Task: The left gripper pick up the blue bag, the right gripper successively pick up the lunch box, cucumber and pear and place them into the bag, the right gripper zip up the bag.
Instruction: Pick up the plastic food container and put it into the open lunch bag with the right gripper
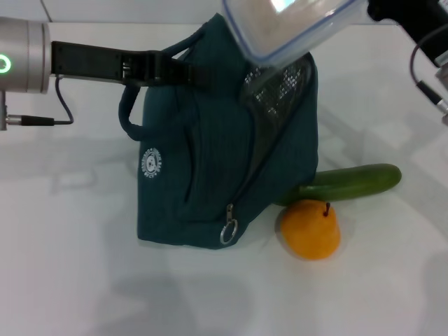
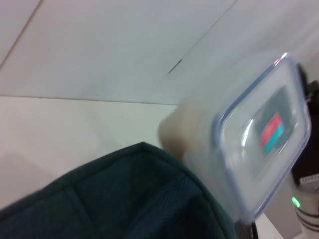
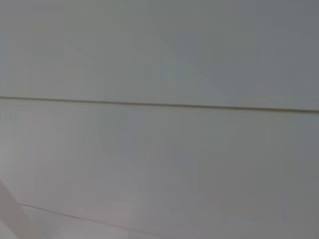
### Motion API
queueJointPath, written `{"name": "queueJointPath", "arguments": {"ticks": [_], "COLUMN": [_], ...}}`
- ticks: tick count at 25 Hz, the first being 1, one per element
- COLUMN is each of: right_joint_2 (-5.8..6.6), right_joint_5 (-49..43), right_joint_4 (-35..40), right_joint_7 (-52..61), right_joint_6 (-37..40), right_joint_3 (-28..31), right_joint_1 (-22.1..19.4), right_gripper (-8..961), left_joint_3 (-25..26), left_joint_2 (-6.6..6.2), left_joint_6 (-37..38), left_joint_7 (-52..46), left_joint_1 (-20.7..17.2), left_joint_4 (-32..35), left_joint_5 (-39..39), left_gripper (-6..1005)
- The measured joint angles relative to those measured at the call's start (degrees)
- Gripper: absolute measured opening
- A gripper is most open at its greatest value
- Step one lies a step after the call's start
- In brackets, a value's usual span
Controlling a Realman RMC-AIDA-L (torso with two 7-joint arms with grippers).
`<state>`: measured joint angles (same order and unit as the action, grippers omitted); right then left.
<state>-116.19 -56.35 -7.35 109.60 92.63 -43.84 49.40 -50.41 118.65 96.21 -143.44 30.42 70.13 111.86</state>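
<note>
One blue bag [image 1: 210, 161] gripped by the left gripper [image 1: 183, 70] – one lunch box [image 1: 294, 24] held overhead by the right gripper, jaws unseen – one cucumber [image 1: 357, 182], one pear [image 1: 311, 229] alongside on the table [image 1: 70, 266]

A plain white table [image 1: 84, 280] spreads across the scene from near to far. At the far left a thin dark seam [image 1: 45, 10] runs down the wall panel behind the table. The right wrist view shows only pale grey panels [image 3: 159, 164] with a thin line between them.

Even bright overhead light, soft faint shadows on the table [image 1: 84, 280], blurred near lunch box [image 1: 294, 28].
</note>
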Motion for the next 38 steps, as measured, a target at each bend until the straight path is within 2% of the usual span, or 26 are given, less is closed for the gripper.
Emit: {"name": "queueJointPath", "arguments": {"ticks": [9,19,28,34,38], "right_joint_2": [0.0,0.0,0.0,0.0,0.0], "right_joint_5": [-3.86,-7.3,-8.63,-8.61,-8.58], "right_joint_4": [-0.13,0.37,1.88,1.63,1.68], "right_joint_7": [-1.58,-2.2,-2.67,-2.54,-2.54], "right_joint_6": [-4.29,-7.95,-7.99,-8.94,-8.67], "right_joint_3": [0.04,-0.13,-0.43,0.03,0.02], "right_joint_1": [0.04,1.88,3.3,2.98,2.85], "right_gripper": [98,98,98,273,341], "left_joint_3": [0.05,0.05,0.05,0.05,0.05], "left_joint_2": [-0.19,-0.17,-0.28,-0.31,-0.35], "left_joint_6": [-1.63,-2.09,-2.09,-1.96,-1.91], "left_joint_7": [1.13,2.4,2.64,2.64,2.64], "left_joint_1": [-0.33,0.25,0.45,0.43,0.46], "left_joint_4": [0.0,-0.79,-0.93,-1.03,-0.95], "left_joint_5": [0.01,-0.07,-0.21,-0.31,-0.35], "left_gripper": [49,49,49,49,49]}}
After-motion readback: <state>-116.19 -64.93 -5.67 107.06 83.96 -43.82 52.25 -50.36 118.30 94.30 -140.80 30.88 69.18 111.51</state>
